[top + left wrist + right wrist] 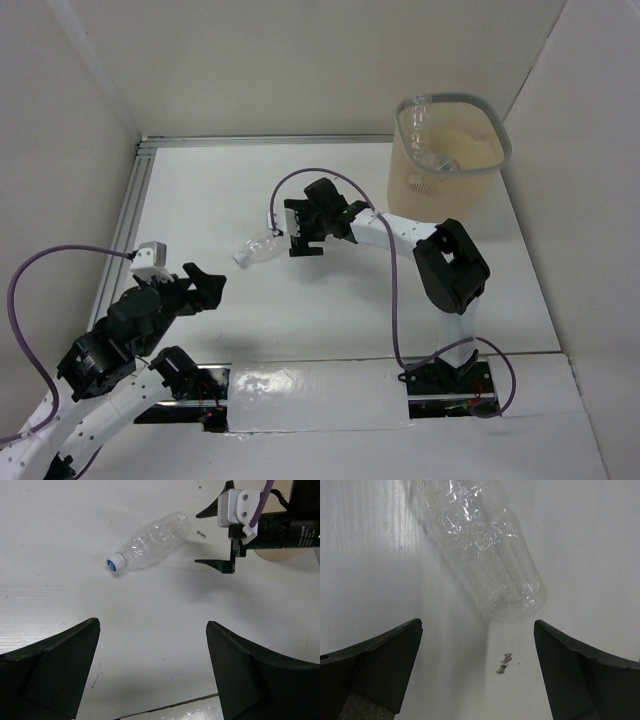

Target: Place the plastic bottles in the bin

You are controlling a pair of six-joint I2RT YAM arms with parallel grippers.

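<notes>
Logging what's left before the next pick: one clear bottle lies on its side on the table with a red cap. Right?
Not red: the cap is white with blue, as the left wrist view shows. The clear bottle does lie on its side on the table.

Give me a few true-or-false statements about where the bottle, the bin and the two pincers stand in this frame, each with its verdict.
1. The clear crinkly plastic bottle with a white-and-blue cap lies on its side on the white table. True.
2. The right pincer is shut on that bottle. False: its jaws stand open, and the bottle's base lies just ahead of them, ungripped.
3. The tall beige perforated bin holds at least one other clear bottle. True.
4. The left pincer holds a bottle. False: it is open and empty.
5. The bin lies tipped over. False: it stands upright at the table's far right.
</notes>
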